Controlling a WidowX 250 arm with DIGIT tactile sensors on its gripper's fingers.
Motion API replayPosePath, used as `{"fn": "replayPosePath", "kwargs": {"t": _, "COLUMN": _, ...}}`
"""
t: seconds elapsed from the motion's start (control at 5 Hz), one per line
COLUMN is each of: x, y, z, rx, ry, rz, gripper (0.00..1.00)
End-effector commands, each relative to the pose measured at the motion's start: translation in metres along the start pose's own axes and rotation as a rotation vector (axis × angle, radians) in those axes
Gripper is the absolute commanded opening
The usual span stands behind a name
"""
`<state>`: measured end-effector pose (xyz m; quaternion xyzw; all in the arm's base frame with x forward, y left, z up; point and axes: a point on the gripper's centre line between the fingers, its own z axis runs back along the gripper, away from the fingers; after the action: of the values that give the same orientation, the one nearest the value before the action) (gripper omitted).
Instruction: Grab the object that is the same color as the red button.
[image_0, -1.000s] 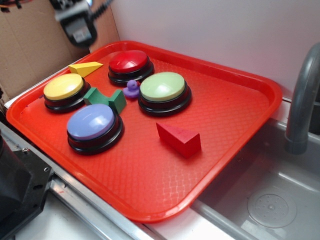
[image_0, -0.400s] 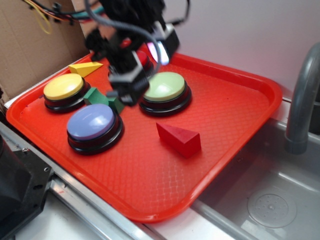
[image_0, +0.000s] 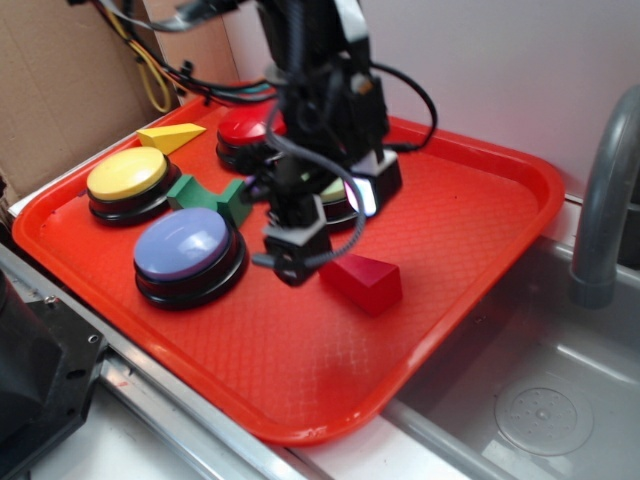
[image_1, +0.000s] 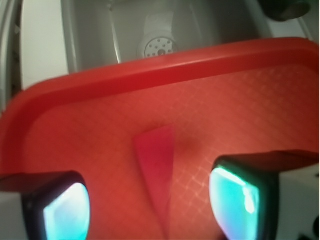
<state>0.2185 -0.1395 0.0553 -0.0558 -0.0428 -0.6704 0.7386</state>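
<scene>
- The red wedge block (image_0: 362, 280) is seen lying flat on the red tray (image_0: 470, 230), near the tray's middle and somewhat toward its sink-side edge. In the wrist view the block (image_1: 156, 165) is framed between the two fingers, its narrow end pointing toward the camera.
- The gripper (image_0: 292, 258) is held just beside the wedge's left end, above the tray floor. Contact with the block cannot be confirmed from the exterior view.
- In the wrist view the gripper (image_1: 150, 200) is seen spread apart, nothing being held; the fingers (image_1: 62, 205) stand on either side of the wedge with tray surface showing between each of them and the block.
- The red button (image_0: 243, 128) is located toward the tray's far edge and is partly hidden behind the arm.
- The yellow button (image_0: 127, 174) is placed near the tray's left corner, with the yellow wedge (image_0: 170, 136) beside it toward the far edge.
- The blue button (image_0: 183, 243) is set near the tray's front-left edge; the green block (image_0: 212, 195) lies between it and the yellow button.
- The green button (image_0: 335, 193) is largely covered by the arm.
- A grey sink (image_0: 540, 400) with a faucet (image_0: 605, 190) is noted off the tray's right edge; its drain (image_1: 159, 47) appears in the wrist view beyond the tray rim.
</scene>
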Motion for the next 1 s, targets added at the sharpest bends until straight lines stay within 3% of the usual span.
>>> {"fn": "replayPosePath", "kwargs": {"t": 0.0, "x": 0.005, "y": -0.002, "z": -0.019, "rx": 0.022, "ry": -0.046, "rz": -0.024, "gripper": 1.00}}
{"fn": "replayPosePath", "kwargs": {"t": 0.2, "x": 0.005, "y": 0.000, "z": -0.028, "rx": 0.024, "ry": -0.061, "rz": -0.035, "gripper": 0.40}}
{"fn": "replayPosePath", "kwargs": {"t": 0.4, "x": 0.004, "y": 0.000, "z": -0.032, "rx": 0.043, "ry": -0.044, "rz": -0.027, "gripper": 0.00}}
{"fn": "replayPosePath", "kwargs": {"t": 0.8, "x": -0.001, "y": -0.003, "z": 0.005, "rx": 0.108, "ry": -0.060, "rz": 0.155, "gripper": 0.00}}
